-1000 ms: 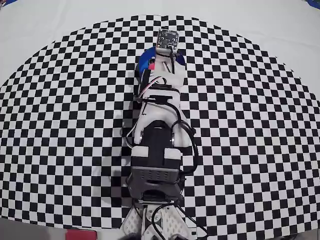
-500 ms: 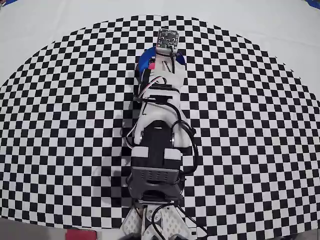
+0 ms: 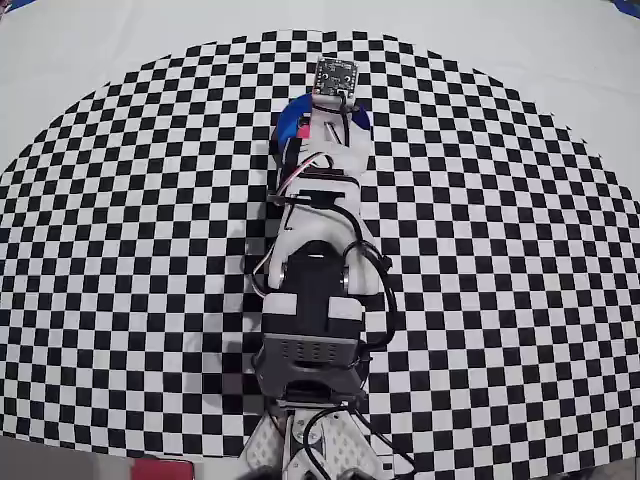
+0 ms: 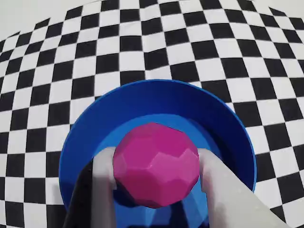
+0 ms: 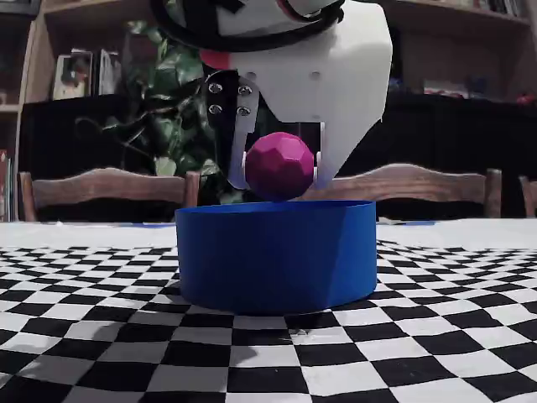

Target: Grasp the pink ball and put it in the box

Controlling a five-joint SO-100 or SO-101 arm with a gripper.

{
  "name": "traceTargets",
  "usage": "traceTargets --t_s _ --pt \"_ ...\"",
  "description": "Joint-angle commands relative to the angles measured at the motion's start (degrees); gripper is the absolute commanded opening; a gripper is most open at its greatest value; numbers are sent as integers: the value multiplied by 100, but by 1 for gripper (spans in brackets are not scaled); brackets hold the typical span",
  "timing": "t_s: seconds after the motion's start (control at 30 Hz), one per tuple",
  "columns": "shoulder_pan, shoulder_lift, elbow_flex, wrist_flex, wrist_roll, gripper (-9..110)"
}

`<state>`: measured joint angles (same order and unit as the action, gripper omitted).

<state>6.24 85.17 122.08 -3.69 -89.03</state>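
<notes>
Gripper (image 5: 280, 172) clamped on the pink ball (image 5: 279, 165), hanging straight above the open blue box (image 5: 277, 256); ball's underside just over the rim in the fixed view, centred over the box floor (image 4: 142, 124) in the wrist view; only release left, by judgement

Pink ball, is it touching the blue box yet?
Apart. In the fixed view the pink ball, pinched in the gripper, hangs just above the box rim.
</notes>
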Motion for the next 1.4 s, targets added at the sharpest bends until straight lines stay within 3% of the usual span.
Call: traceTargets --t_s 0.0,0.1,0.17,0.23,0.7,0.93,1.1,1.17,1.37 --pt "44 44 -343 -26 -18 0" --pt "44 44 -343 -26 0 1" --pt "44 44 -343 -9 -26 20" --pt "44 44 -343 -9 44 28" --pt "-44 448 -220 0 624 29" --pt "-448 1283 -53 0 3331 28" --pt "-571 2241 352 97 5142 2" --pt "-563 2663 343 589 6108 0" --pt "-738 3955 976 1916 7673 0"
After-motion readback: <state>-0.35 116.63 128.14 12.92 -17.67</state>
